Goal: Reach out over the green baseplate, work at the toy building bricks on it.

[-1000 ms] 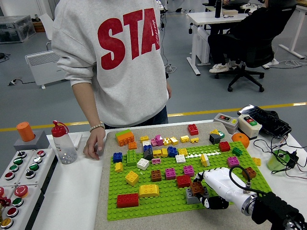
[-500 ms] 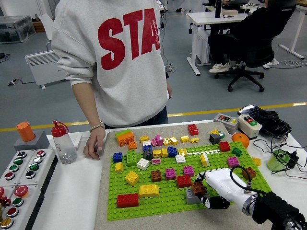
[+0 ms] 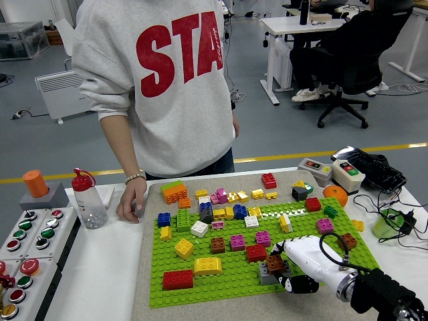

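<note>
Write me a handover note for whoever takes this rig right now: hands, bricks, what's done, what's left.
Right hand: reached in from the lower right over the green baseplate, fingers curled around a brown brick sitting on a grey brick at the near right of the plate.
Left hand: out of view.
Person: standing at the far side, one hand resting on the table left of the plate, not touching any bricks.
Bricks: many scattered across the plate, including a large red brick and a yellow brick near the front.
Done: brown brick gripped.
Left: cannot tell whether it goes on or comes off; finish that move.
</note>
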Tool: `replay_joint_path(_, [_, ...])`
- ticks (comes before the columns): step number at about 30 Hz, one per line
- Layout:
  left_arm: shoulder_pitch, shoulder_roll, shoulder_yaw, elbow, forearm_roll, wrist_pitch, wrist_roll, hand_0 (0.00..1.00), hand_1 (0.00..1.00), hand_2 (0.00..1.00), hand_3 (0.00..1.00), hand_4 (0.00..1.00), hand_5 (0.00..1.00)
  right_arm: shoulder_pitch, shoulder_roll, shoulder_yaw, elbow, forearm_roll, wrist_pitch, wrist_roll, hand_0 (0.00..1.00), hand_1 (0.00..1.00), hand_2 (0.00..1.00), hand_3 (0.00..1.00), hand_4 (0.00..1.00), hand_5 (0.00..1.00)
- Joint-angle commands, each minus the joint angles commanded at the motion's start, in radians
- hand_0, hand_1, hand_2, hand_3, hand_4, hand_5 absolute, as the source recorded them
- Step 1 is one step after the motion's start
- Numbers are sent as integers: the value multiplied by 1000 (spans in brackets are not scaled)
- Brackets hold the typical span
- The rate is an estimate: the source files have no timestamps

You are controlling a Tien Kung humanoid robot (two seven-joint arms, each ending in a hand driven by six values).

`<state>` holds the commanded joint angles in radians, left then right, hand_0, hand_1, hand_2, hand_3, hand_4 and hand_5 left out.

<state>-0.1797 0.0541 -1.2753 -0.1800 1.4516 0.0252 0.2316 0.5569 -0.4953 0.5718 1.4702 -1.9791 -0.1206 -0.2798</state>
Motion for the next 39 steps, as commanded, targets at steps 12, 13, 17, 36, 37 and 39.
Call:
replay_joint_path(12, [3, -1, -4, 0, 5, 0, 2, 653, 685, 674, 570, 286, 998, -1, 6, -5, -18, 6, 0, 1, 672, 707, 701, 577, 413, 237])
replay_joint_path(13, [4, -1, -5, 0, 5, 0, 2, 653, 685, 674, 570, 286, 998, -2, 6, -5, -20, 6, 1, 1, 672, 707, 701, 577, 413, 237])
replay_joint_path(17, [7, -2, -6, 0, 6, 1, 3, 652, 684, 674, 570, 286, 998, -5, 6, -3, -22, 8, 1, 2, 670, 706, 700, 575, 412, 246])
replay_joint_path(36, [11, -2, -6, 0, 6, 0, 3, 649, 684, 673, 570, 286, 998, -8, 5, 4, -23, 4, 25, -1, 688, 728, 756, 657, 427, 268])
replay_joint_path(37, [11, -2, -6, 0, 6, 0, 3, 649, 684, 673, 570, 286, 998, -8, 5, 4, -23, 4, 26, -1, 688, 728, 756, 657, 427, 268])
replay_joint_path(39, [10, -2, -5, 0, 4, 0, 2, 648, 685, 673, 569, 285, 998, -8, 6, 6, -24, 4, 29, -1, 701, 741, 776, 695, 433, 271])
